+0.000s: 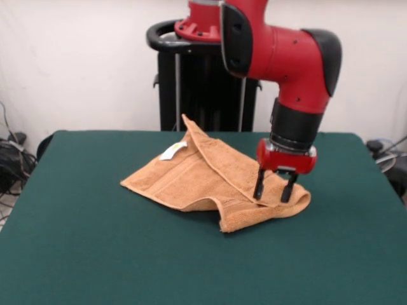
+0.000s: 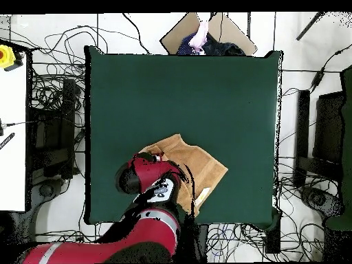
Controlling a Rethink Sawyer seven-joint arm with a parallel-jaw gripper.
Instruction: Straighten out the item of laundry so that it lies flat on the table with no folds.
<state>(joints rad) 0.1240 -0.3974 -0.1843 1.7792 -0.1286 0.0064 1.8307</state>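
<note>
The item of laundry (image 1: 210, 181) is an orange-tan towel lying rumpled on the green table (image 1: 95, 254), a little right of the middle. One corner is folded up into a ridge and a small white tag (image 1: 172, 150) shows near it. My gripper (image 1: 273, 192) stands upright over the towel's right end. It is open, and its fingertips (image 1: 259, 190) reach the cloth on either side of a raised fold. In the overhead view the towel (image 2: 203, 161) lies near the table's lower edge, and the red arm (image 2: 148, 175) hides its left part and the gripper.
The table (image 2: 179, 82) is much wider than the towel. Cables lie on the floor around it. Some cloths (image 2: 201, 34) and a cardboard sheet (image 2: 230, 31) show beyond the table's top edge in the overhead view.
</note>
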